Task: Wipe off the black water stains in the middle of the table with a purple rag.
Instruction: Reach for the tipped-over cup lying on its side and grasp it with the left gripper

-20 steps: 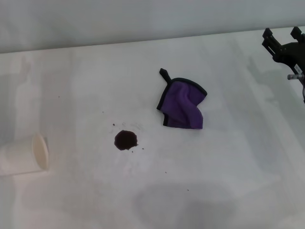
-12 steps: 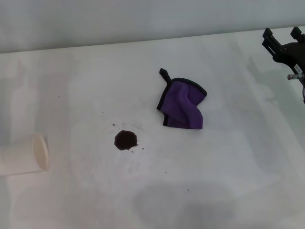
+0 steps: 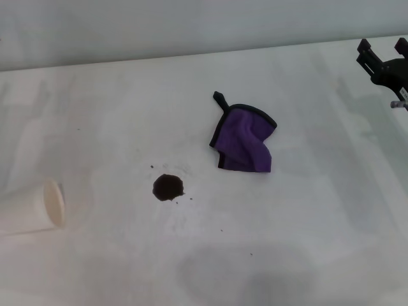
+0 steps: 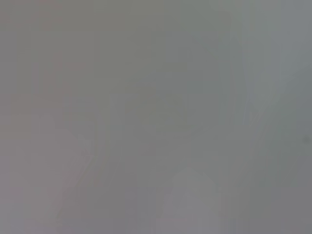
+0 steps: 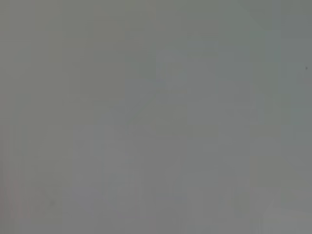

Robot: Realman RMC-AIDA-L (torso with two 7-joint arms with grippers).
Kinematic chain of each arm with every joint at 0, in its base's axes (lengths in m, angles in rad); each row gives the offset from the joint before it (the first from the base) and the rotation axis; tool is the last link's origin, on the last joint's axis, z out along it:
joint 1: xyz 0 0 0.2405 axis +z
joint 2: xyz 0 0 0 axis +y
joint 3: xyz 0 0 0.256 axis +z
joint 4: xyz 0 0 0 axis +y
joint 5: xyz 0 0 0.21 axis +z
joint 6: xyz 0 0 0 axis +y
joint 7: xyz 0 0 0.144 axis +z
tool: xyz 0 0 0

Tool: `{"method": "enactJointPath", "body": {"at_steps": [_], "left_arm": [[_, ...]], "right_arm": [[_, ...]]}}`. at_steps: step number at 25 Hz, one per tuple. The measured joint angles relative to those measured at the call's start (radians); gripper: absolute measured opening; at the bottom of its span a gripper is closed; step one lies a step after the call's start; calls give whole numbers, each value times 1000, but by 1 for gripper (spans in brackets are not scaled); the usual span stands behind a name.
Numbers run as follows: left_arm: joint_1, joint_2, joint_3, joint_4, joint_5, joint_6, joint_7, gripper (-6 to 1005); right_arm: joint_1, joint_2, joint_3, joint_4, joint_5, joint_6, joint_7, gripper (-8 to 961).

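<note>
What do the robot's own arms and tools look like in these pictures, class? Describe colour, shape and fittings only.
Only the right tool shows, at the head view's far right edge: matte black, with two short blocky prongs on a black body and a small silvery fitting beside it. No left arm shows, and both wrist views are blank grey.

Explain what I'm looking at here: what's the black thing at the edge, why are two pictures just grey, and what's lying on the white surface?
The head view looks down from the robot's head onto the table. The black part at the far right edge is the right gripper, open and holding nothing. The left gripper is out of sight. The two grey pictures come from cameras on each wrist and show only blank surface. On the table lie the purple rag, crumpled, the black water stains apart from it toward the robot's left and nearer the robot, and a paper cup tipped on its side at the left edge.
</note>
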Motion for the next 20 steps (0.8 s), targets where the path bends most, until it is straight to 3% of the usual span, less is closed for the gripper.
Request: {"method": "enactJointPath", "body": {"at_steps": [6, 16, 19, 20], "left_arm": [[-14, 73, 0, -51, 224, 26, -349, 877], [-49, 94, 16, -203, 437, 224, -605, 877], [-69, 103, 106, -274, 440, 262, -707, 877], [-87, 104, 175, -331, 436, 284, -768, 877]], "right_arm": [[0, 1, 0, -1, -1, 0, 0, 853], [-1, 0, 8, -6, 0, -4, 0, 853], [-1, -1, 9, -12, 0, -5, 0, 853], [-1, -2, 9, -15, 0, -5, 0, 853]]}}
